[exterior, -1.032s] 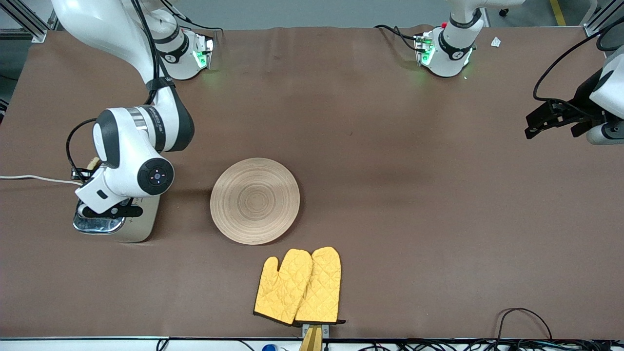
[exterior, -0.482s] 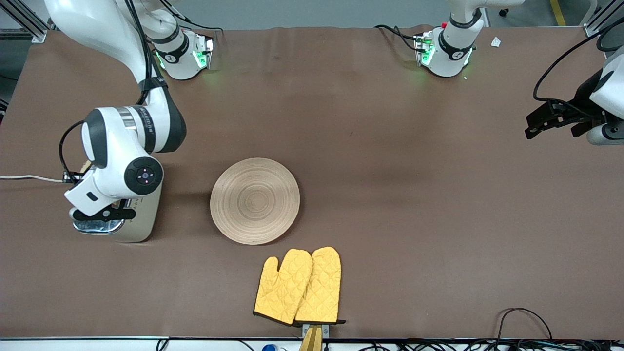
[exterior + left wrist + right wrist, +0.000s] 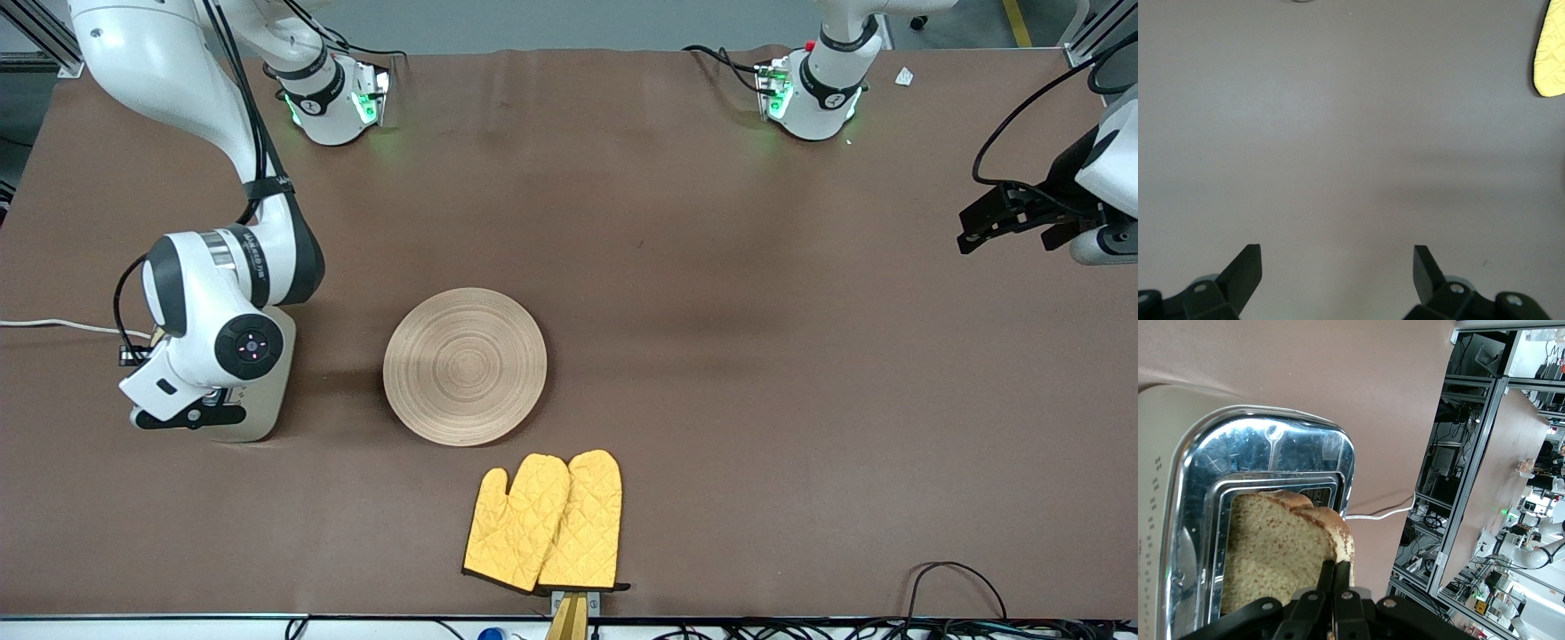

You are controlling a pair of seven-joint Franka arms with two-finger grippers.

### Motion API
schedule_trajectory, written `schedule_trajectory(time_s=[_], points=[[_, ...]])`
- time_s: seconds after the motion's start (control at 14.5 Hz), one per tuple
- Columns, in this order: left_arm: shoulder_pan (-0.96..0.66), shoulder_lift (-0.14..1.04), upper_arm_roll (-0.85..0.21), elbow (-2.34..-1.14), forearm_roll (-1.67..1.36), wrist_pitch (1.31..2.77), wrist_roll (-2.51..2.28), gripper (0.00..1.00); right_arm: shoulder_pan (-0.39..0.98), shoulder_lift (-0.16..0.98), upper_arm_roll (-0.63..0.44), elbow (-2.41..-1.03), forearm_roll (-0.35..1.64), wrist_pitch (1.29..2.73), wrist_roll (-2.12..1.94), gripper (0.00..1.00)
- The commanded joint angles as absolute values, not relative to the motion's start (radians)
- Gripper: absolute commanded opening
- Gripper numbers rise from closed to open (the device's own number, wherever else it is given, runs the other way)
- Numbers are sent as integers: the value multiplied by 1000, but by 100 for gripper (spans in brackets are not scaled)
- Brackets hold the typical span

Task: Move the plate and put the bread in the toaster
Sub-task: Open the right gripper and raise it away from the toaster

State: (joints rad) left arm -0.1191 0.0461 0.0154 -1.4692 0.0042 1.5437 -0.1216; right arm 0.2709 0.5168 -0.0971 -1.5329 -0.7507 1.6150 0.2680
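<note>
The plate lies bare in the middle of the table. The toaster stands beside it toward the right arm's end, mostly covered by the right arm's wrist. In the right wrist view my right gripper is shut on the crust edge of the bread, and the slice hangs with its lower part inside a slot of the toaster's chrome top. My left gripper waits open and empty above bare table at the left arm's end.
A pair of yellow oven mitts lies nearer to the front camera than the plate; one edge shows in the left wrist view. The toaster's white cord runs off the table's end. Cables lie at the front edge.
My right arm has moved toward its end of the table and come down over the toaster, now covering the chrome top. The left arm and the plate have not moved.
</note>
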Motion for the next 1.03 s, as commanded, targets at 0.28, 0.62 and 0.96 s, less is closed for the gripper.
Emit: schedule_trajectory(time_s=[0.28,0.62,0.96], points=[[-112,55,18,-1445,0,1529,-115,100,282,540,-89,-1525,-611,1618,287,0],[-112,55,18,-1445,0,1529,-115,100,293,545,-87,-1505,-607,1615,293,60],[-112,55,18,-1445,0,1529,-115,100,291,529,-86,-1401,-551,1560,282,100]])
